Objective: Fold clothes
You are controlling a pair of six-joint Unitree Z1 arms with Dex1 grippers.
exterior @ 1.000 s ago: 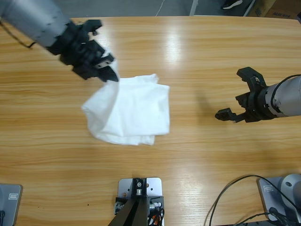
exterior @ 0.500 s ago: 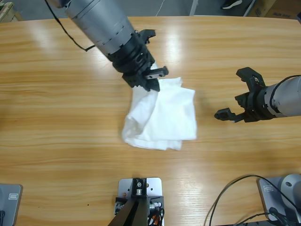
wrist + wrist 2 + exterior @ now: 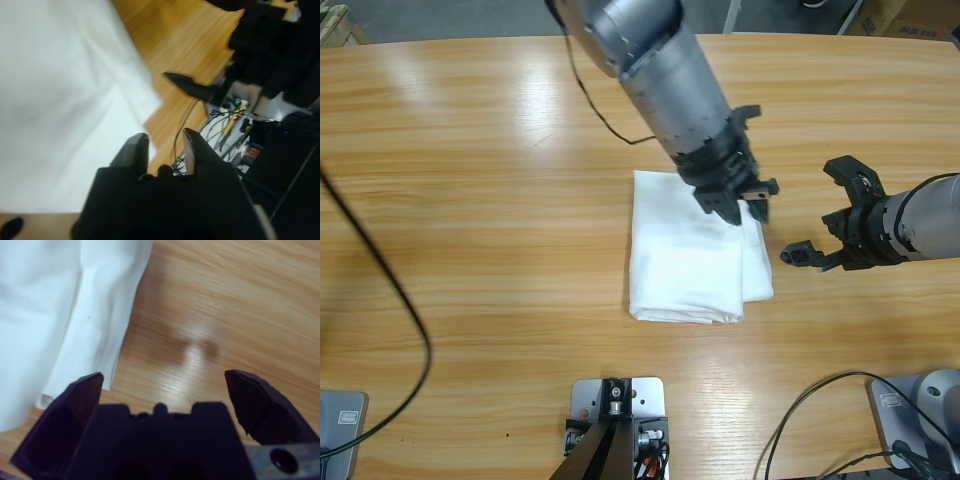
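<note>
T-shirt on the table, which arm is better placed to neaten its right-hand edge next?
Probably the left: the left gripper hangs over the T-shirt, its jaws empty, while the right gripper waits open beside it.

t-shirt (image 3: 60, 100) cut off by wrist-view edges, blurred | lettering, collar, label hidden in folds

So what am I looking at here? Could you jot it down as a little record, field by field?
Setting: long wooden table
Item: white T-shirt, folded into a rough rectangle, lying flat
Left gripper: over the shirt's upper right corner, jaws slightly apart, nothing visibly between them
Right gripper: beside the shirt's right edge, jaws wide open, empty, over bare wood
Contact: right gripper apart from the cloth; whether the left one touches it cannot be told
</note>
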